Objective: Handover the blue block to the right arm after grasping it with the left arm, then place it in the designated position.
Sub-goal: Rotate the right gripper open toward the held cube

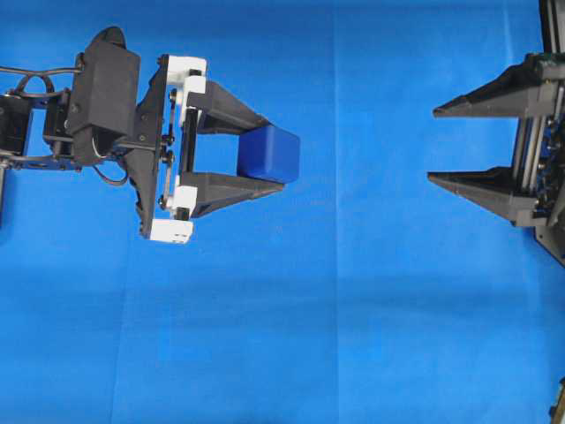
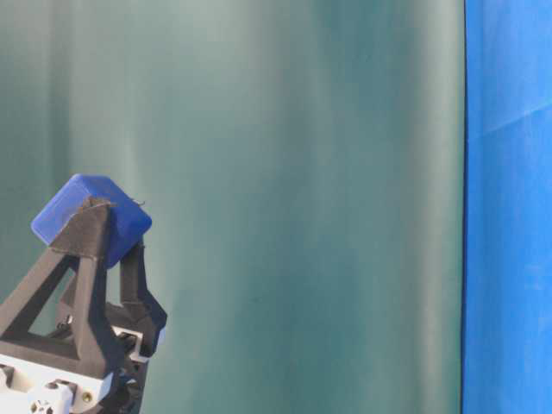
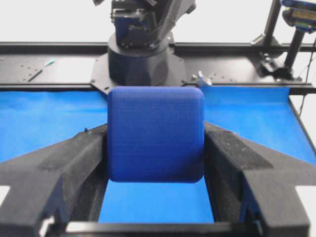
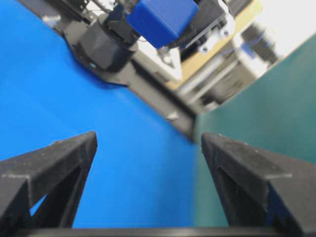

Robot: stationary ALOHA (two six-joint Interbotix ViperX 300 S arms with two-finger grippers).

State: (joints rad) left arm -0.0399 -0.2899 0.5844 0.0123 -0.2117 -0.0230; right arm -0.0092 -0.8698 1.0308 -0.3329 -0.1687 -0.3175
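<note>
Here the left arm (image 1: 97, 97) reaches in from the left edge of the overhead view, its wrist level and its end effector (image 1: 260, 155) pointing toward the right side of the frame. That left end effector is clamped on the blue block (image 1: 269, 152), which sits between the two fingertips at the upper middle-left of the frame, raised off the blue cloth (image 1: 309, 336). From the left wrist camera the block fills the centre, pressed on both sides by the black fingers (image 3: 64, 168), its flat face turned to the lens.

At the right edge of the overhead view the right arm (image 1: 552, 132) shows only its end effector (image 1: 433, 146), jaws spread wide and holding nothing, tips aimed leftward at the block. A broad strip of bare cloth lies between the two end effectors; they are well apart. In the right wrist view the block appears at the top centre, blurred, above the gap between the open fingers (image 4: 49, 168). The lower half of the surface holds only cloth.
</note>
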